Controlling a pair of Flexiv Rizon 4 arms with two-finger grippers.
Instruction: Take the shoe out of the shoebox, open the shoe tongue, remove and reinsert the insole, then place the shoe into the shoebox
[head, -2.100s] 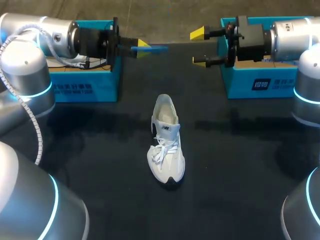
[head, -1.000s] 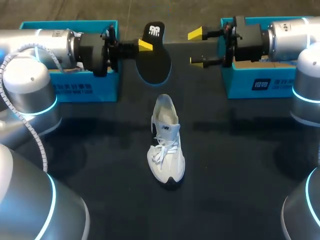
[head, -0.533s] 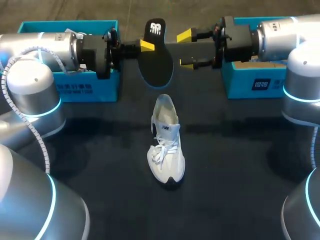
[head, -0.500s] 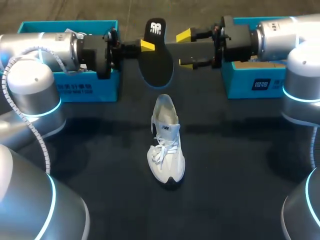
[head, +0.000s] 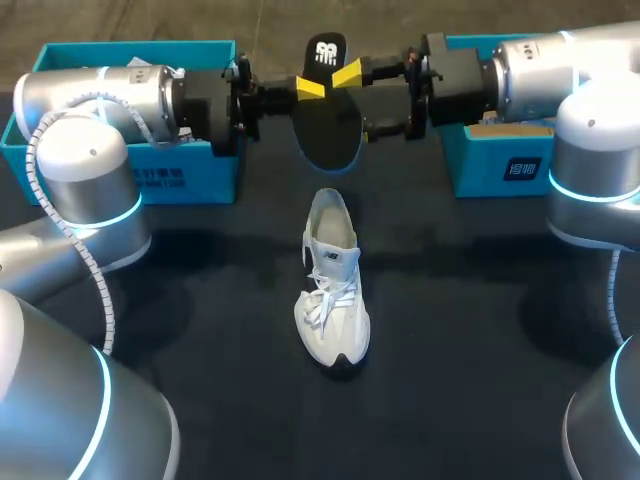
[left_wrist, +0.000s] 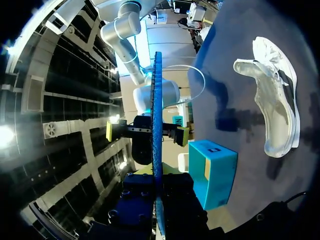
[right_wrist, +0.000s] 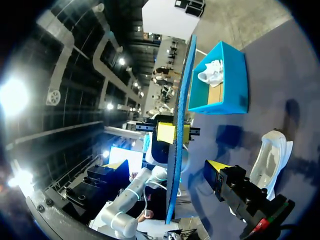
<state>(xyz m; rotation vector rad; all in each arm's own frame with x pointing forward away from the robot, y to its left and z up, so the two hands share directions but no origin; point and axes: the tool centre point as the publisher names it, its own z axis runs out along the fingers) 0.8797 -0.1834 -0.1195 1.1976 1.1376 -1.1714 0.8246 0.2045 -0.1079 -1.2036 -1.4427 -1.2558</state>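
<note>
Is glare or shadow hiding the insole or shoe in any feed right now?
Head view: even light; shoe plain, black insole blends into the dark table. Left wrist view: lights glare beside the edge-on insole, its blue rim clear. Right wrist view: one lamp flares off to the side, insole unaffected.

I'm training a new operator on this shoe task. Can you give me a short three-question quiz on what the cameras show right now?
1. True or false: the shoe is held up in the air.
2. Fill in: the right gripper is ___ (open or shut).
3. What holds the insole? A: the left gripper. B: the right gripper. C: a person's hand.

Key:
1. False. It stands on the table.
2. Open.
3. A.
</note>
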